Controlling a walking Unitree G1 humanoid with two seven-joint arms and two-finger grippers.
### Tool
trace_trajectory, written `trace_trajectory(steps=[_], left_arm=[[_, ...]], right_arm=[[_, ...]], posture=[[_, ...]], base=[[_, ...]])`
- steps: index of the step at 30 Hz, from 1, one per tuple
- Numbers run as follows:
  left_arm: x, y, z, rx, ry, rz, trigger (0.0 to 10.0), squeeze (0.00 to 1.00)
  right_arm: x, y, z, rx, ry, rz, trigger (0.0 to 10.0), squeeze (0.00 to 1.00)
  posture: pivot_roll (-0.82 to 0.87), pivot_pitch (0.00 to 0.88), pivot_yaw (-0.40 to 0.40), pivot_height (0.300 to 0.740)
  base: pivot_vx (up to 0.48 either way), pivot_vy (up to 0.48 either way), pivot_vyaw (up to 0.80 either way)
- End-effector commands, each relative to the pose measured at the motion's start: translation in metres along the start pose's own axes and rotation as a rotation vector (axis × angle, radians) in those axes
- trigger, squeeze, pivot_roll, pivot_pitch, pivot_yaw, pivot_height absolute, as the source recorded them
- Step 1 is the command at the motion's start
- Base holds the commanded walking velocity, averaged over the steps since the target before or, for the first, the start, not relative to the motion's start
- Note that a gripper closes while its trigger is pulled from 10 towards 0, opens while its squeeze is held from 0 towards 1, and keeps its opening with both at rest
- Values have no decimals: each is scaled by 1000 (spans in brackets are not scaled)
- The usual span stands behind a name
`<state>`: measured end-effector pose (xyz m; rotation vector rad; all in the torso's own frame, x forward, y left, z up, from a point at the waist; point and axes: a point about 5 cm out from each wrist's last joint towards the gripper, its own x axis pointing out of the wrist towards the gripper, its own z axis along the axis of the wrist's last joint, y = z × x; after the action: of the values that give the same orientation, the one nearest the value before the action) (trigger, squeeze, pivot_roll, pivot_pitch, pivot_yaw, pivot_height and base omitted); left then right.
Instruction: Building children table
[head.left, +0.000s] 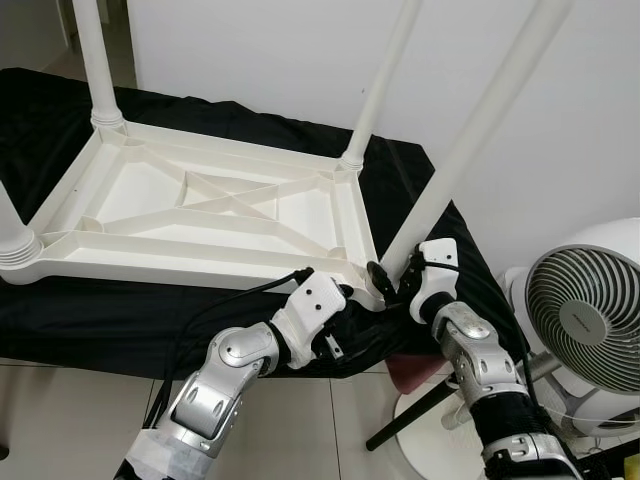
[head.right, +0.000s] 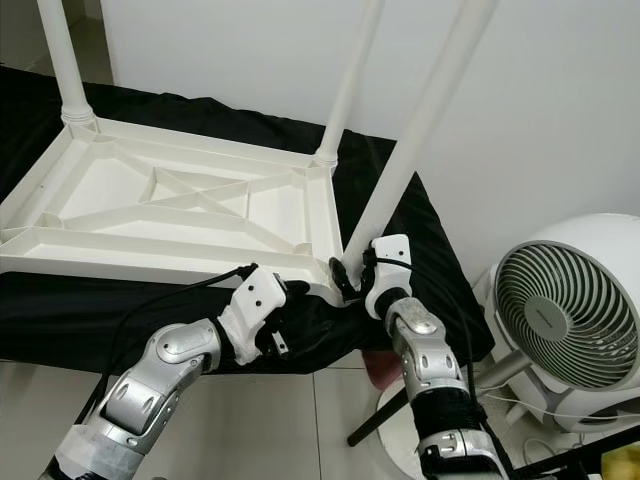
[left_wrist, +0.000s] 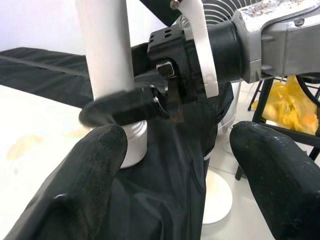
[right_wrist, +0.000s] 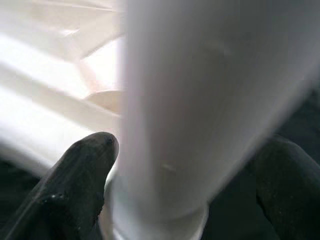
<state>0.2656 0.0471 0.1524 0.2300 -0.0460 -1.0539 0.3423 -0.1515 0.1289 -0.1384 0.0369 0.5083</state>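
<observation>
From the left eye view we see the white plastic table top (head.left: 200, 205) lying upside down on a black cloth (head.left: 120, 310), ribbed underside up, with legs standing in three of its corners: the far left leg (head.left: 97, 60), the far right leg (head.left: 380, 85) and the near left leg (head.left: 12, 235). At the near right corner a fourth white leg (head.left: 470, 135) leans up and to the right, its foot at the corner socket. Our right gripper (head.left: 385, 280) is at the base of that leg, and our left gripper (head.left: 352, 295) sits just beside the same corner, against the table top's rim. A white fan (head.left: 585, 315) stands on the tiled floor (head.left: 60, 400) to the right. The right eye view gives the same scene, with the leaning leg meeting the corner just below our right gripper's fingers. In the left wrist view our left fingers (left_wrist: 75, 185) are spread apart with nothing between them, facing the leg's base and the right gripper's black finger across it. In the right wrist view our right fingers (right_wrist: 80, 175) sit one on each side of the leg just above its collar, closed around it.
</observation>
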Motion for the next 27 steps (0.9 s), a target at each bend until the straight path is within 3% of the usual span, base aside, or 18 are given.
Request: trace_trajectory(steps=[1,7,8,9,10,11,12,23,24,27], left_arm=[[4,-2,1,-2,0,-10,10000,0],[4,0,2,2,-3,-8,10000,0],[4,0,3,3,-4,-7,10000,0],[4,0,3,3,-4,-7,10000,0],[5,0,3,4,-4,-6,10000,0],[5,0,3,4,-4,-6,10000,0],[5,0,3,5,-5,-5,10000,0],[6,-1,3,4,-7,-2,10000,0],[6,-1,3,3,-8,-3,10000,0],[6,-1,3,2,-9,-3,10000,0]], right_arm=[[-1,1,-5,-27,22,48,10000,0],[7,4,-3,-59,68,135,10000,0],[9,4,-5,-57,87,152,4980,0],[9,4,-5,-57,87,152,4980,0],[10,3,-7,-45,100,156,2157,0],[10,3,-7,-45,100,156,2157,0],[10,2,-9,-56,110,165,0,0],[7,-5,-16,-67,119,190,0,0],[6,-5,-17,-53,125,182,10000,0],[6,-6,-18,-44,127,177,10000,0]], posture=[[79,34,-182,740],[91,29,-181,740],[94,25,-182,740],[94,25,-182,740],[98,22,-186,740],[98,22,-186,740],[98,22,-186,740],[100,18,-190,740],[98,20,-192,740],[98,22,-194,740]], base=[[0,0,0],[0,0,0],[0,0,0],[0,0,0],[0,0,0],[0,0,0],[0,0,0],[0,0,0],[0,0,0],[0,0,0]])
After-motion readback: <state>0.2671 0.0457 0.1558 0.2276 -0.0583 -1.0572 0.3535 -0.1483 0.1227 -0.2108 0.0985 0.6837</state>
